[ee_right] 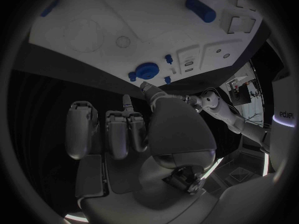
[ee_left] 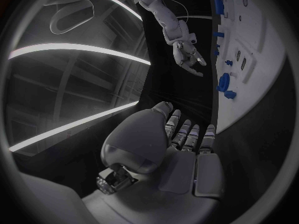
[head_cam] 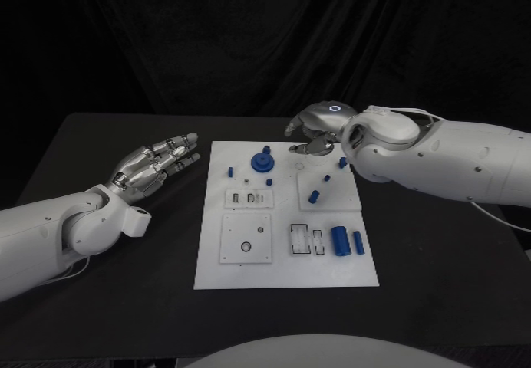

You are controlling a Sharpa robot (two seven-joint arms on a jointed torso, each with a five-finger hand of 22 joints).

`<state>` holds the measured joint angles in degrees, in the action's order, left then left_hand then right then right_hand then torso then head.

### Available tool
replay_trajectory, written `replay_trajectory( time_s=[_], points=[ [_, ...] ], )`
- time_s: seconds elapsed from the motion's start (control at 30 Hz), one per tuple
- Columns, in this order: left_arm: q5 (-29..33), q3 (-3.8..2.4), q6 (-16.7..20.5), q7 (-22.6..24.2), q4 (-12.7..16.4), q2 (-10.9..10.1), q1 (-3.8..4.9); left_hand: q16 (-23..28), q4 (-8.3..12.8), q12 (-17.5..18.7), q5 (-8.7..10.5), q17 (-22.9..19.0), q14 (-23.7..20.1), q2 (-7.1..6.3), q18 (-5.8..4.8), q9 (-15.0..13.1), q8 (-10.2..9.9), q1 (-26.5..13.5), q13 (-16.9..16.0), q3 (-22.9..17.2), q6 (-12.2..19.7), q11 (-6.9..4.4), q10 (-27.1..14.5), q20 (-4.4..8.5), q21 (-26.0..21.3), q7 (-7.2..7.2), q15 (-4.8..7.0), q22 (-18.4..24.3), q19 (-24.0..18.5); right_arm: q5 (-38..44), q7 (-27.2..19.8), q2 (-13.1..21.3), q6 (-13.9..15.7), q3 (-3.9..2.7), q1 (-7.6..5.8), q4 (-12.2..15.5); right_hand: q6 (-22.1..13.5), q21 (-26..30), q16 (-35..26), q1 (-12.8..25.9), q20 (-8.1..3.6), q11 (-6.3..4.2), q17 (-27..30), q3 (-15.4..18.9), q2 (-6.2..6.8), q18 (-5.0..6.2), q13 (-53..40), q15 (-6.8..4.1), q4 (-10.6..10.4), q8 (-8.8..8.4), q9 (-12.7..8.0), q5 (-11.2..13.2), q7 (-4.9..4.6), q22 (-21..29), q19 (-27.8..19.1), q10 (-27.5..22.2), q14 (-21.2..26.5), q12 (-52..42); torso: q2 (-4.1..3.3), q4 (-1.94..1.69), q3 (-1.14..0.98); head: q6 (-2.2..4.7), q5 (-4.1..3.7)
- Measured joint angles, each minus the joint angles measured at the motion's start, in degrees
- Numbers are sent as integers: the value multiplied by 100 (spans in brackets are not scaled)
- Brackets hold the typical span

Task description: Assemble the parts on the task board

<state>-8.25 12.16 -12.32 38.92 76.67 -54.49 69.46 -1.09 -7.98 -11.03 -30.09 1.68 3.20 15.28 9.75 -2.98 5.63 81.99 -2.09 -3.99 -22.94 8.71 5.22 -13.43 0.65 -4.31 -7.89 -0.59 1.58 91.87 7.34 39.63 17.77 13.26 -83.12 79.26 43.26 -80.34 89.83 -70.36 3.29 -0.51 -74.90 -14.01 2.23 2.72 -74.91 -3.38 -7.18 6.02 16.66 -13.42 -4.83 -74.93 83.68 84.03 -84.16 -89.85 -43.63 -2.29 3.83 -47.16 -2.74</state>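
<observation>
The task board (head_cam: 285, 268) lay between the two hands. The right hand (head_cam: 313, 135) hovered at its far edge, fingers curled in with nothing visibly held, the blue gear (head_cam: 262, 162) just beyond its fingertips. Dropping there might have knocked the small blue pegs (head_cam: 313, 196) close by. The left hand (head_cam: 158, 162) lay open, fingers spread, beside the board over bare table (head_cam: 122, 307), with ample room.

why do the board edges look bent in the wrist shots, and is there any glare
Fisheye lenses: the board curves in the left wrist view and bows in the right wrist view. In the head view its edges run straight, with bright light on the left robot hand; bright light streaks cross the left wrist view.
</observation>
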Motion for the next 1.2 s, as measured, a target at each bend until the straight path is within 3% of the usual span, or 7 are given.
replay_trajectory(
  time_s=[0.07,0.17,0.3,0.5,0.63,0.9,1.2],
  points=[
    [0,1,0,0,29,-18,-8,0,0,0,0,4,0,0,1,0,0,0,0,0,0,0,0,0,0,0,0,0,0,-44,-24,353,36,0,-82,280,32,-20,0,0,8,0,0,32,0,0,0,0,-32,2,12,20,-5,0,8,0,0,0,3,11,-1,-12,18],
    [0,1,-1,0,65,-29,-11,0,0,0,0,4,0,-23,1,0,0,-23,0,0,0,0,0,0,0,0,0,0,0,-138,-78,738,85,8,-138,470,85,-89,0,43,8,0,0,74,1,0,0,0,-74,30,24,49,25,0,8,0,0,0,10,29,-4,-21,30],
    [0,0,-1,0,100,-53,-13,0,0,0,0,4,0,-23,0,0,0,-23,0,0,0,0,0,0,0,0,0,0,0,-279,-173,1170,113,46,-147,596,94,-131,0,64,8,0,0,112,-19,-1,0,0,-112,30,24,49,16,1,8,0,0,0,14,44,-4,25,-65],
    [0,0,-1,0,169,-50,-28,0,17,0,0,4,-1,-23,1,0,0,-23,0,-17,0,0,0,-27,0,0,-24,0,-2,-436,-263,1625,140,75,67,608,63,-108,0,63,8,0,0,112,-18,-1,0,0,-112,30,20,14,48,1,7,0,0,0,20,67,-7,71,-142],
    [0,0,-3,0,199,-57,-59,0,24,0,0,3,0,-23,0,0,0,-23,0,-24,0,0,0,-42,0,0,-42,0,0,-508,-325,1683,186,84,263,452,63,-26,0,5,8,0,0,121,39,-1,0,0,-121,6,5,120,47,1,7,0,0,0,26,84,-5,79,-120],
    [0,0,-8,0,209,-60,-100,0,8,0,0,3,-1,-23,1,0,0,-23,0,-39,21,0,0,-42,0,-21,-42,1,0,-578,-427,1549,342,84,547,47,-41,100,0,-98,-11,0,-5,192,79,-1,0,0,-158,-82,-63,342,88,2,-13,0,0,0,33,109,-4,23,-84],
    [0,0,-14,0,217,-85,-127,0,34,0,0,2,-1,-23,1,0,0,-22,0,-65,21,20,-21,-42,0,-21,-42,-3,0,-608,-490,1352,481,79,753,-272,-95,214,0,-159,-32,0,-4,303,140,-2,0,0,-238,-110,-110,615,74,2,-34,0,0,0,33,124,-15,-10,-37]
  ],
)
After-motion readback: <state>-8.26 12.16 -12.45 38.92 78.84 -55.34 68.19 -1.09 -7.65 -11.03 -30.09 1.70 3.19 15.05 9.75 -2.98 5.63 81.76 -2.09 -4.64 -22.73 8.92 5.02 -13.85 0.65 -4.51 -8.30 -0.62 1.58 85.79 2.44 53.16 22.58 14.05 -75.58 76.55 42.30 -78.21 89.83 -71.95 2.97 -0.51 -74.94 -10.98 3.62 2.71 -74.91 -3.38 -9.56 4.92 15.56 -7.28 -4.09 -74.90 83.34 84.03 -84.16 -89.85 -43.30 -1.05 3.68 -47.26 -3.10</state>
